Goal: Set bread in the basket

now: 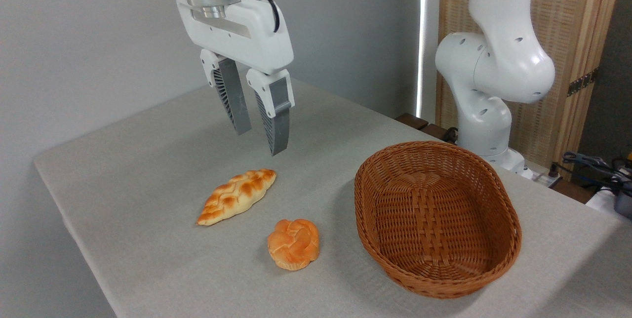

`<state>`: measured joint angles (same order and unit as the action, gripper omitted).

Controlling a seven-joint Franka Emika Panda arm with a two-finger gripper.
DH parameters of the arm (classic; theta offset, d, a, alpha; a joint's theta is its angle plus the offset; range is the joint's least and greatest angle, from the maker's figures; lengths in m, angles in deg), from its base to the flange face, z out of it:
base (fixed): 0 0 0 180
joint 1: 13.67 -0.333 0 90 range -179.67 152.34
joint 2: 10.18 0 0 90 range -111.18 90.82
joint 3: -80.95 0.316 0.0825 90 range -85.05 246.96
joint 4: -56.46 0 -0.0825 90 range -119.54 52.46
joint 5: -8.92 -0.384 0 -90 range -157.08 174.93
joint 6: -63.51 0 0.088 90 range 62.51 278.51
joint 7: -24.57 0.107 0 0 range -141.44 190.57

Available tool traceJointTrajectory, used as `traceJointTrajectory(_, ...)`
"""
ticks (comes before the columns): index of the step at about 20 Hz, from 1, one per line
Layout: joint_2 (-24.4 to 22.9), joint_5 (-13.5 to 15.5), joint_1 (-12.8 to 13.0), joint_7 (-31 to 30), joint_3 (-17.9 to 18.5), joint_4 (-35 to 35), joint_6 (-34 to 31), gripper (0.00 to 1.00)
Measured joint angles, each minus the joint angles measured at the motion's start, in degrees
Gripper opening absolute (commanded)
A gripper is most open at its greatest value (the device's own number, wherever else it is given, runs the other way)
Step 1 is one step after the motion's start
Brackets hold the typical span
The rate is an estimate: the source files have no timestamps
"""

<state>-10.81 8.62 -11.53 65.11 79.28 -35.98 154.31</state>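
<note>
The bread [237,196], a long braided golden loaf pointed at both ends, lies flat on the grey table left of centre. Above it and a little behind hangs my gripper [260,143], open, with nothing between its ribbed grey fingers [276,123]. A clear gap separates the fingertips from the loaf. The basket [513,224], a large oval brown wicker one, stands on the table to the right and holds nothing.
A small round knotted orange bun [294,244] lies between the loaf and the basket, nearer the front. The arm's white base [489,86] rises behind the basket. The table edge [64,219] runs down the left. Cables [597,165] lie at far right.
</note>
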Motion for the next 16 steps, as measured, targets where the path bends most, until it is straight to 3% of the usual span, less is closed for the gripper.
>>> traceJointTrajectory(3,0.6,0.0,0.1,0.1,-2.5,-0.4,-0.2,1.00)
traceJointTrajectory(9,2.5,0.0,0.0,0.4,-2.9,-3.1,-0.2,1.00)
traceJointTrajectory(13,3.3,0.1,-0.2,4.7,-5.1,-6.6,1.7,1.00)
traceJointTrajectory(16,3.2,4.0,-0.8,4.8,-7.9,-10.5,7.8,1.00)
